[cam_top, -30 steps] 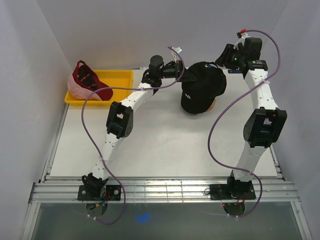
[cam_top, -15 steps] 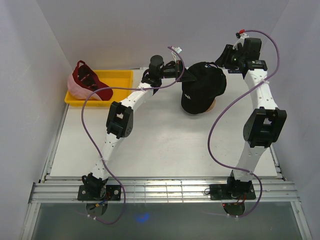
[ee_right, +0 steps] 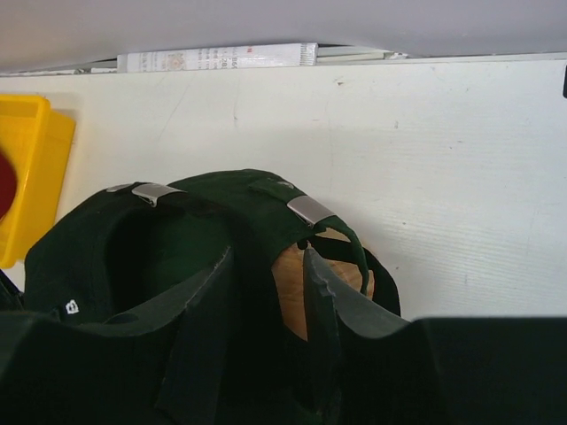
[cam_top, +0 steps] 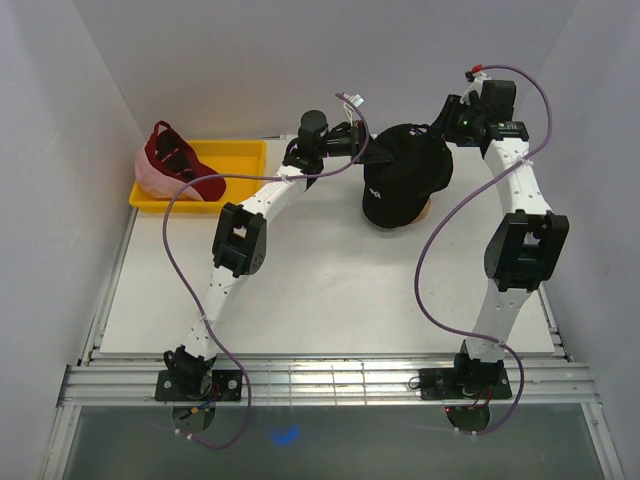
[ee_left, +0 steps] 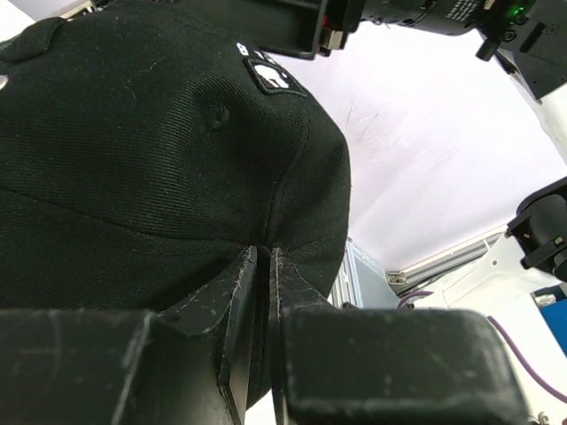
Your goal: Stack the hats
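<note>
Black hat (cam_top: 405, 178): left fingers (ee_left: 237, 305) pinch its side edge, right fingers (ee_right: 321, 301) apart astride its rear rim, back wall (cam_top: 300, 60) close.

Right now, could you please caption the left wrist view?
Left gripper closed on the edge of the black cap.
</note>
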Controlling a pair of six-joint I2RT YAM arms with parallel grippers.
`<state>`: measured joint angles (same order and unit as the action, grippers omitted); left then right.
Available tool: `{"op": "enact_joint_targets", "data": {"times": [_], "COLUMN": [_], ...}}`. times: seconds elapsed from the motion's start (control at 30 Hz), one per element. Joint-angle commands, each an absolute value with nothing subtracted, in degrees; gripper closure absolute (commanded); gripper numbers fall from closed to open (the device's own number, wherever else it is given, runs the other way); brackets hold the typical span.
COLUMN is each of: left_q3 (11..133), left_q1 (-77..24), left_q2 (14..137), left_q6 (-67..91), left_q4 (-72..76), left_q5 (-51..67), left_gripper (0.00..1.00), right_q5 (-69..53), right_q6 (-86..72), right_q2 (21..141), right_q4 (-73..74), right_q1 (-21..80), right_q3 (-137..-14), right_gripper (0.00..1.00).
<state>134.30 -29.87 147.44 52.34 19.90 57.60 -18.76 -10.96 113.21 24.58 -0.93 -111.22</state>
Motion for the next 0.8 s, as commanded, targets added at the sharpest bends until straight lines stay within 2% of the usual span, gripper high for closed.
{"op": "enact_joint_targets", "data": {"times": [0.0,0.37,0.77], "left_q3": [134.6,131.8,124.1], "left_q1": [-30.3,-30.3,-30.4], "left_q2": [142.2,140.5,136.8], "left_q6": [51.5,50.1,48.7], "left_q4": [19.7,19.1,19.7], "left_q5": [56.5,55.3,49.1], "left_gripper": [1.00,1.00,1.00], "right_q5": [-18.9,-12.9,-9.8], "right_q6": [-9.8,-12.9,-15.4], "right_q2": [114.0,115.5,116.3], "right_q4": [25.2,25.3,24.2], "right_q1": [-0.5,-1.1,-3.4], "right_q3": [-114.2,-117.2,-111.3], "right_gripper": [0.59,0.71,0.78]}}
